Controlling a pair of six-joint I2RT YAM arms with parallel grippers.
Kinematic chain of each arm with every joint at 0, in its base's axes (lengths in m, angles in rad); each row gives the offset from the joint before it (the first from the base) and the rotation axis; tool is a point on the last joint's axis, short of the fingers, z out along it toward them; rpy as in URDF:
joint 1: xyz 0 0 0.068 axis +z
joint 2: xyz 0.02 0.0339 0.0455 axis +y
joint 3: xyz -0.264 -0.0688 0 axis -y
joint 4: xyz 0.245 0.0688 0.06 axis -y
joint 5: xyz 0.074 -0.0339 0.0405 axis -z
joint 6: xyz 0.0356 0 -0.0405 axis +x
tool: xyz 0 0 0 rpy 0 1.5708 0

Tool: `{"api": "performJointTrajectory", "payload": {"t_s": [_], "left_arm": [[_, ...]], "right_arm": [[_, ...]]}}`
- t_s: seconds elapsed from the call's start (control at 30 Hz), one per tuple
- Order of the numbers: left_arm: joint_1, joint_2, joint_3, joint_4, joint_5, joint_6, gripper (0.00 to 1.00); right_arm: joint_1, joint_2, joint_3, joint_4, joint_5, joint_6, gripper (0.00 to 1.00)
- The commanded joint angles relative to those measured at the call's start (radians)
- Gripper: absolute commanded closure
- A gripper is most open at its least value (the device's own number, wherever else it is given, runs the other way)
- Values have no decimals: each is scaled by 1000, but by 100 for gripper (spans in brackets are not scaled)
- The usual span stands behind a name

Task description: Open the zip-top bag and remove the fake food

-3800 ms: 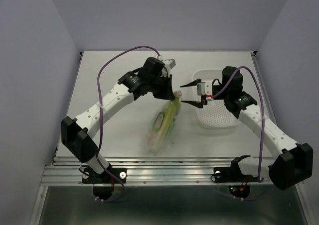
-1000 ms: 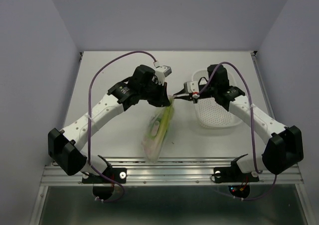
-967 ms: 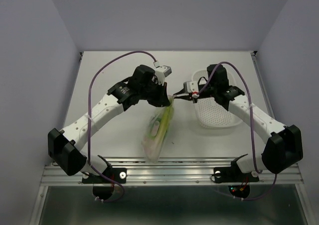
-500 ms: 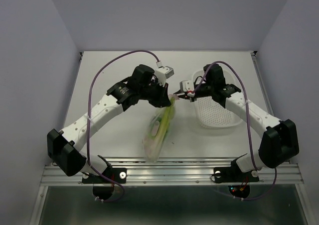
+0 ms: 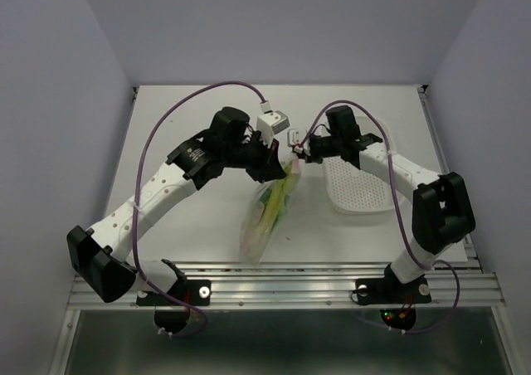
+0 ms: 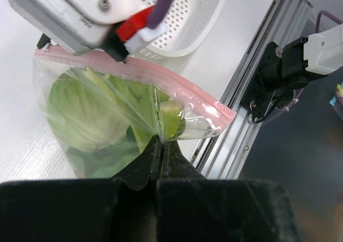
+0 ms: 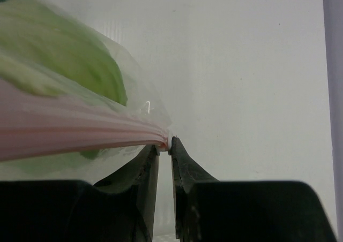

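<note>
Bag (image 5: 267, 213) over white table (image 5: 207, 221), lilac walls (image 5: 50, 101)

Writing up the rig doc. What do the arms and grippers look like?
Left arm and right arm: white links, black joint housings, a purple cable looping along each. Left gripper and right gripper: black tapered fingers.

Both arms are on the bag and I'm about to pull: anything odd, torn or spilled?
Nothing torn or spilled. The zip-top bag is held slanted, fake food inside, pink zip strip apparently sealed. One oddity: the left gripper pinches bunched film below the strip, while the right gripper grips the strip's end.
</note>
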Motion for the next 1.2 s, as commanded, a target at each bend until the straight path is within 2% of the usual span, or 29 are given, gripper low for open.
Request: {"api": "performJointTrajectory", "payload": {"t_s": [0.0, 0.4, 0.5, 0.63, 0.7, 0.77, 0.83, 0.9, 0.93, 0.97, 1.07, 1.1, 1.17], "left_arm": [[-11, -40, 29, 15, 101, 44, 100], [-11, -48, 26, -21, 69, 64, 100], [-11, -48, 20, -28, 38, 62, 100], [-11, -34, 29, -32, -80, 16, 100], [-11, -10, 46, -55, -172, -11, 100], [-11, 13, 51, -67, -250, -14, 100], [-11, 26, 35, -71, -277, -13, 100], [-11, 42, 20, -58, -280, -8, 100], [-11, 45, -1, -47, -277, -8, 100], [-11, 47, -9, -32, -266, -5, 100], [-11, 46, -37, -15, -257, 2, 100], [-11, 41, -44, -6, -255, 4, 100], [-11, 33, -54, -2, -257, 2, 100]], "right_arm": [[-21, 26, 51, 75, 85, 24, 99], [-89, 166, 106, 308, 125, 190, 99], [-98, 185, 119, 366, 134, 245, 99], [-98, 191, 123, 443, 177, 336, 98], [-98, 183, 131, 452, 205, 414, 85], [-98, 156, 126, 469, 234, 498, 59], [-98, 129, 119, 469, 284, 628, 39], [-98, 71, 90, 469, 345, 754, 29], [-98, 48, 74, 467, 367, 794, 19], [-98, -4, 41, 467, 411, 851, 0], [-98, -74, 31, 452, 530, 943, 0], [-98, -94, 55, 390, 621, 1010, 0], [-98, -151, 71, 330, 694, 1102, 0]]}}
